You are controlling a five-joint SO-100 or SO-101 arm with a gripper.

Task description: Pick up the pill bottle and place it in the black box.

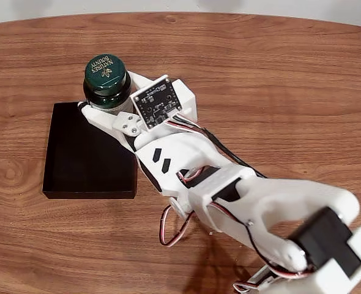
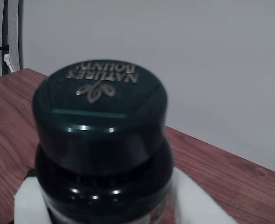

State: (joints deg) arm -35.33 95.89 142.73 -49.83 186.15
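Pill bottle (image 1: 107, 79): clenched upright in fingers (image 1: 93, 115), at far right corner of black box (image 1: 82, 153) (carry step); next, shift left, lower, release.

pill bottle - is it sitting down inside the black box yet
No, in the fixed view the pill bottle is gripped upright between the white jaws near the black box's far right corner, and the box's floor is bare.

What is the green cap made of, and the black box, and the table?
The pill bottle's green cap looks like glossy plastic; it shows bright glints. The black box looks matte, maybe plastic or card; no shine. The table shows wood grain, possibly a veneer.
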